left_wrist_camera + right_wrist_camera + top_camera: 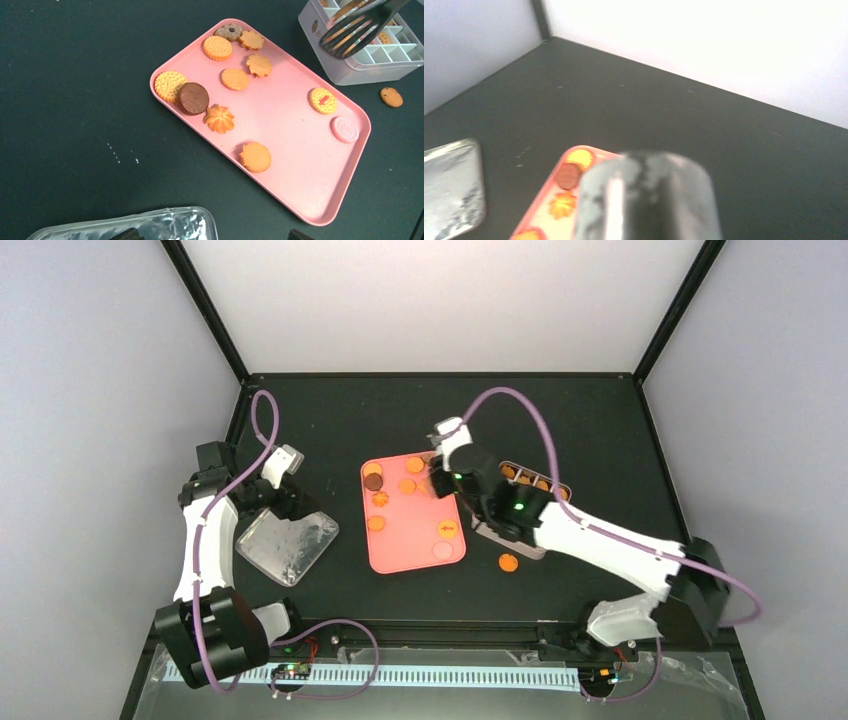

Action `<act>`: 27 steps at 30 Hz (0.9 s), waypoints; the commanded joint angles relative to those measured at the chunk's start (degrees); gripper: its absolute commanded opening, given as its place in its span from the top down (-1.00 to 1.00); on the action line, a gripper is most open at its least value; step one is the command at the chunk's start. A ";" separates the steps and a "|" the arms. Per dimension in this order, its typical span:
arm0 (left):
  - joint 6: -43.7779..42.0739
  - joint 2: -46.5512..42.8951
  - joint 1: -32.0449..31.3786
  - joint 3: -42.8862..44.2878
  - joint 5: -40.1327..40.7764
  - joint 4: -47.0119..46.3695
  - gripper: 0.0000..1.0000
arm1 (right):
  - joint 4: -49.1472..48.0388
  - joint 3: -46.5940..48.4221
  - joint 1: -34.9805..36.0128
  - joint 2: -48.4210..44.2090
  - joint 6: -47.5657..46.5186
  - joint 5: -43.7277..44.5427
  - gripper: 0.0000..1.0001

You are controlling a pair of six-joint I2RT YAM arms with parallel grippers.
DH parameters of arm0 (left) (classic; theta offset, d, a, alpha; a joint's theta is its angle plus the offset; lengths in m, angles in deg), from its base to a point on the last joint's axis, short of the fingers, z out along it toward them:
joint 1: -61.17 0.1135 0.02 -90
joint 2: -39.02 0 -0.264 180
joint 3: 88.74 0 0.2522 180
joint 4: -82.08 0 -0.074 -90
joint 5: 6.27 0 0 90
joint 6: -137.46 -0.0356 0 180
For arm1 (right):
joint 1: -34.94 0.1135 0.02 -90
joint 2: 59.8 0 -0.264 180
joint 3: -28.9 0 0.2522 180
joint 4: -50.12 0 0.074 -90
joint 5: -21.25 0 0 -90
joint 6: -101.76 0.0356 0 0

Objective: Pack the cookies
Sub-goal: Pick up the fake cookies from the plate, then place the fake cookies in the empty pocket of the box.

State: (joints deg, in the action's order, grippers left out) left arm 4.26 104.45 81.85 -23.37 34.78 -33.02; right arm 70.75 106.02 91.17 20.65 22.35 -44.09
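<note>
Several cookies lie on a pink tray: orange and yellow ones, a dark brown cookie and a pale pink cookie. One more orange cookie lies on the table beside the tray. My right gripper is shut on the tongs, whose blurred handle fills the right wrist view. The slotted tips of the tongs hang over the far right part of the tray, left of a white compartment box that holds cookies. Left of the tray, my left gripper stands open, nothing between its fingers.
A clear plastic lid lies on the black table under the left gripper. The right arm crosses over the near part of the compartment box. Black frame posts and pale walls close in the table on the far side and both flanks.
</note>
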 commanded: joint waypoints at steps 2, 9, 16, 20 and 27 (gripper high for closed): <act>-1.88 1.10 0.61 2.50 -3.86 0.84 -0.55 | 8.91 -7.64 -5.01 -14.30 4.44 10.09 0.66; -1.66 1.63 0.50 2.53 -5.76 -0.27 -0.55 | 22.90 -12.94 -11.57 -29.45 11.37 19.11 0.59; -2.24 1.39 0.46 2.59 -5.97 -0.06 -0.55 | 32.36 -13.74 -11.81 -28.80 18.32 24.48 0.57; -2.85 1.32 0.45 2.36 -5.64 0.11 -0.54 | 33.70 -14.78 -11.80 -28.83 20.41 25.11 0.56; -2.82 1.37 0.46 2.34 -5.90 0.27 -0.55 | 33.50 -14.41 -11.85 -28.10 19.90 24.95 0.35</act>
State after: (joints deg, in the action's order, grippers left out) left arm 3.21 105.79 81.85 -22.82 30.85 -33.15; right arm 104.24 90.94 79.54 -7.55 41.25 -22.14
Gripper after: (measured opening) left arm 0.773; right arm 0.308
